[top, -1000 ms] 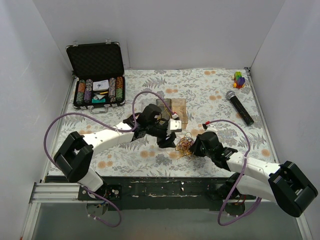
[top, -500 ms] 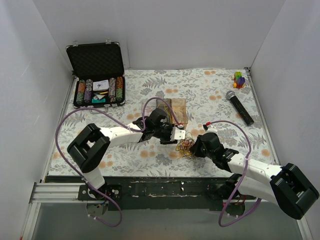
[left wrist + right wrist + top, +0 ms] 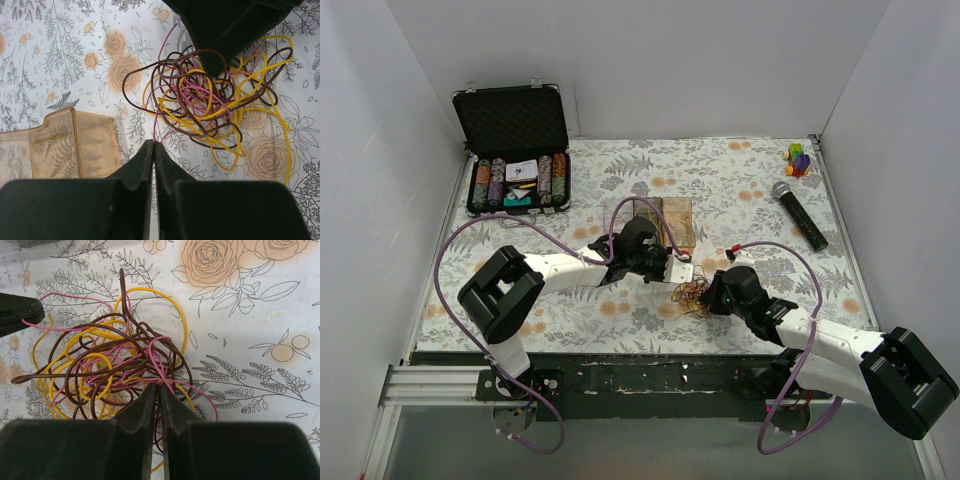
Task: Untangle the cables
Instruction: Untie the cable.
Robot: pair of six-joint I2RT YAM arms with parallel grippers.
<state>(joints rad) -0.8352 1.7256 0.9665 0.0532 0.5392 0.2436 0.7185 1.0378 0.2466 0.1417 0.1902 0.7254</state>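
Observation:
The cables (image 3: 690,293) are a small tangle of thin yellow, pink and brown wires on the floral cloth between the two arms. In the left wrist view the cables (image 3: 205,100) lie just ahead of my left gripper (image 3: 153,144). It is shut, with one pink strand pinched at its tips. My left gripper (image 3: 678,275) sits at the tangle's left edge. On the right side, my right gripper (image 3: 705,298) is closed on the bundle. In the right wrist view its jaws (image 3: 159,386) grip brown and pink strands of the cables (image 3: 110,365).
An open black case of poker chips (image 3: 515,170) stands at the back left. A translucent tan box (image 3: 665,220) lies just behind the tangle. A microphone (image 3: 798,215) and a small coloured toy (image 3: 799,159) lie at the back right.
The left arm swung in toward the tangle and lowered, and its gripper closed from open onto a pink strand. The right arm held still with its grip unchanged.

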